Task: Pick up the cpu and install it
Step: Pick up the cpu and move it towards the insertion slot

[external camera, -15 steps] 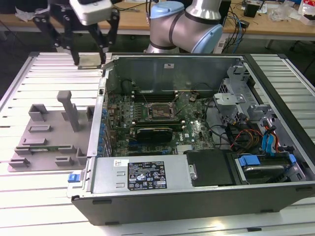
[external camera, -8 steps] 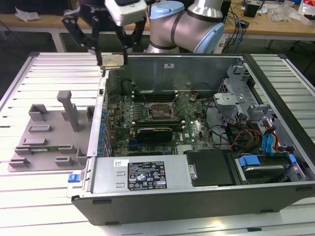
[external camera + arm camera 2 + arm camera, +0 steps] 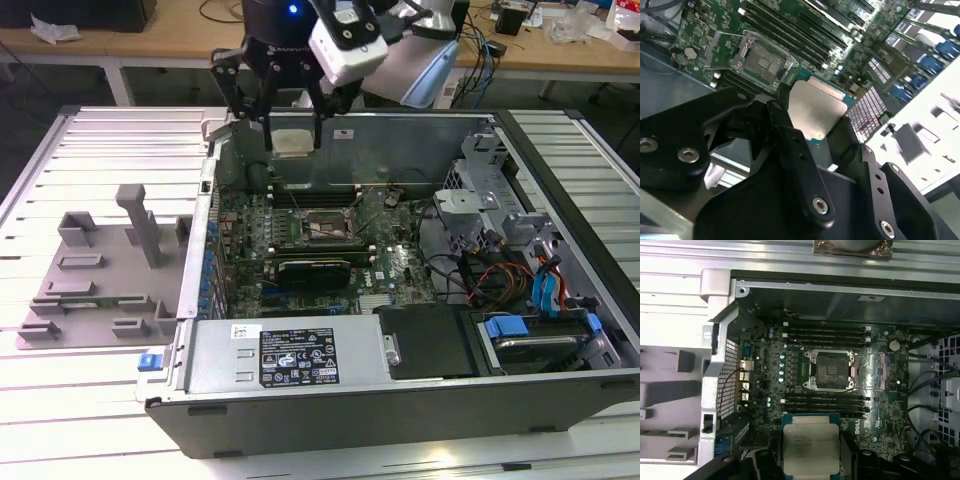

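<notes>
the black gripper (image 3: 815, 120) is closed on two opposite edges of the cpu (image 3: 817, 107), holding it in the air over the open computer case (image 3: 400, 400), well apart from the motherboard socket (image 3: 830, 371).

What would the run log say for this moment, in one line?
gripper: shut on cpu | cpu: held above open case | socket: empty | install: not done

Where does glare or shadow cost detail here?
Exterior view: the table washes out white in places. Second wrist view: the table blows out too, behind the gripper holding the cpu. First wrist view: the socket bracket glints.
</notes>
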Available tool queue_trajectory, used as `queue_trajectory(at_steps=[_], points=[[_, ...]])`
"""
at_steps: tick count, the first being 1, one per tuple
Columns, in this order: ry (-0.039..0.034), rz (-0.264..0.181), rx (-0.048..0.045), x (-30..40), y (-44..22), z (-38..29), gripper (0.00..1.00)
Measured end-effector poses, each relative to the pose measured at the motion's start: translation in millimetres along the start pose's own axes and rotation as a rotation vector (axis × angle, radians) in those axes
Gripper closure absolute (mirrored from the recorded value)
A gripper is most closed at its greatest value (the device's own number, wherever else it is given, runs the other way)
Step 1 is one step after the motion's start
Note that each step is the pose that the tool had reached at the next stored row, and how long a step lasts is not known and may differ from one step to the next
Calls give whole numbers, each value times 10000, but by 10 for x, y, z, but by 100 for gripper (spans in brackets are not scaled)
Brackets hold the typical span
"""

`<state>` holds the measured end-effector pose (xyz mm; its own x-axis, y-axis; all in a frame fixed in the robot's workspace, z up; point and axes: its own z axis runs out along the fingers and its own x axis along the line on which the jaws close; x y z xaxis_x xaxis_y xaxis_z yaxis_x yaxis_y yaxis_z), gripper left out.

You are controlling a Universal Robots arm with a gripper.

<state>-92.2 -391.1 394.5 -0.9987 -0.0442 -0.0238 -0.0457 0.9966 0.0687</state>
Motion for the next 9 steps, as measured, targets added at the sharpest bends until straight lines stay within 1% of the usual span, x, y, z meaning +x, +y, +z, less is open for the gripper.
queue_trajectory(at_steps=[1, 2, 4, 5, 6, 9], points=[[1, 3, 1, -57, -6, 56, 45], [1, 5, 0, -95, -11, 100, 45], [0, 6, -8, -122, -10, 142, 45], [1, 7, -10, -141, -4, 181, 45], [0, 8, -16, -156, 8, 221, 45], [0, 6, -20, -183, 45, 291, 45]])
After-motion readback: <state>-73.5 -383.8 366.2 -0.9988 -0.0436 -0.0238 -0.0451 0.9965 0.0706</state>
